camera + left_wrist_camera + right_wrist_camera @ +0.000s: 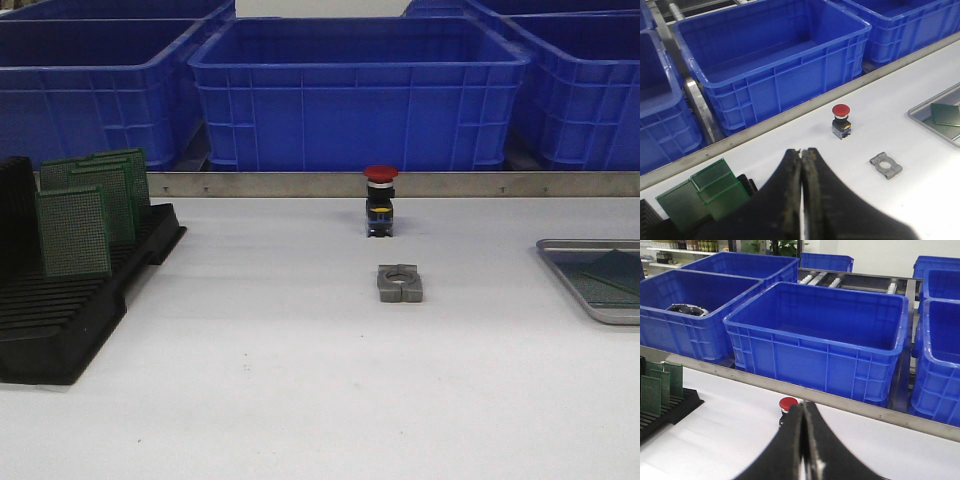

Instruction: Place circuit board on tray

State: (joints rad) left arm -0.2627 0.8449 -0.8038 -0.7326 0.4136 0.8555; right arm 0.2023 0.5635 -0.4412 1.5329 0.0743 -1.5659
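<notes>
Several green circuit boards (90, 210) stand upright in a black slotted rack (60, 310) at the table's left; they also show in the left wrist view (700, 192) and the right wrist view (660, 385). The silver-grey tray (560, 262) lies at the right edge with a green circuit board (612, 272) flat in it; the tray (916, 114) and that board (945, 114) also show in the left wrist view. My left gripper (802, 151) is shut and empty above the table. My right gripper (804, 404) is shut and empty. Neither arm shows in the front view.
A red-capped push button (380, 200) stands mid-table, with a grey metal clamp block (400, 283) just in front of it. Big blue crates (360, 90) line the back behind a metal rail (300, 184).
</notes>
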